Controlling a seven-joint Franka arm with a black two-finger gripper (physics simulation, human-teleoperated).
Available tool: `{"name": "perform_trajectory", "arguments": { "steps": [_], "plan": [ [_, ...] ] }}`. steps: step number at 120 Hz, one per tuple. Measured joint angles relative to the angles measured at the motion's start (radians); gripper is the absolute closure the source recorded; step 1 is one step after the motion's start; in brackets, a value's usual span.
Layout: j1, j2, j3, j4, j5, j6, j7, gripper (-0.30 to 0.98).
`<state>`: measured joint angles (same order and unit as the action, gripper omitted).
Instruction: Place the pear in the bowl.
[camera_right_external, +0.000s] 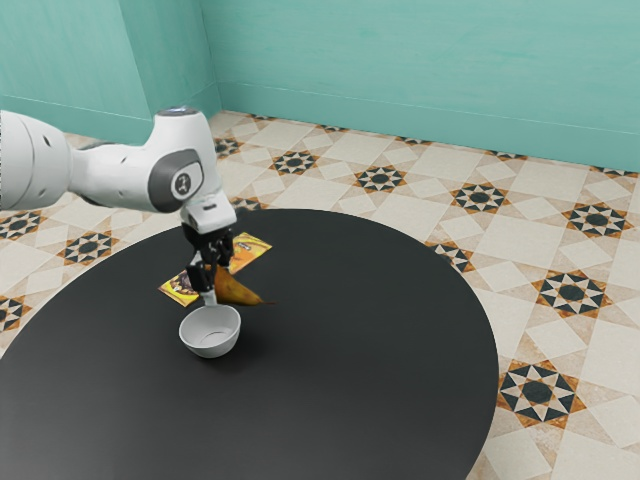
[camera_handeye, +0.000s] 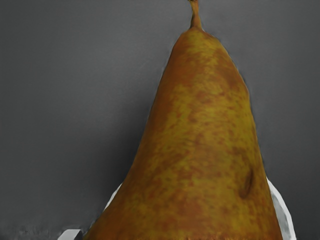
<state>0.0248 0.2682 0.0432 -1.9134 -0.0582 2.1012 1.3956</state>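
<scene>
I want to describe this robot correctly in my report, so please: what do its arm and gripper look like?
My arm is white, with smooth, rounded segments. Near the wrist, a dark grey panel carries a round emblem in black and white. My gripper is mostly black, with a pale fingertip.

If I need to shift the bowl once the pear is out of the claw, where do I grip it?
I'd pinch the wall of the bowl at its rim, coming straight down on the side away from the pear. It stands upright and open-topped, and its thin rim offers an edge to straddle.
</scene>
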Motion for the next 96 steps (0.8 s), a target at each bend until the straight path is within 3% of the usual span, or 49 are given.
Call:
{"name": "perform_trajectory", "arguments": {
  "steps": [36,70,96],
  "plan": [
    [0.019,0.049,0.005,-0.002,-0.001,-0.008,0.017,0.42],
    [0.017,0.050,0.004,-0.006,-0.004,-0.023,0.029,0.17],
    [0.011,0.014,0.004,-0.007,-0.005,-0.037,0.035,0.06]
  ]
}}
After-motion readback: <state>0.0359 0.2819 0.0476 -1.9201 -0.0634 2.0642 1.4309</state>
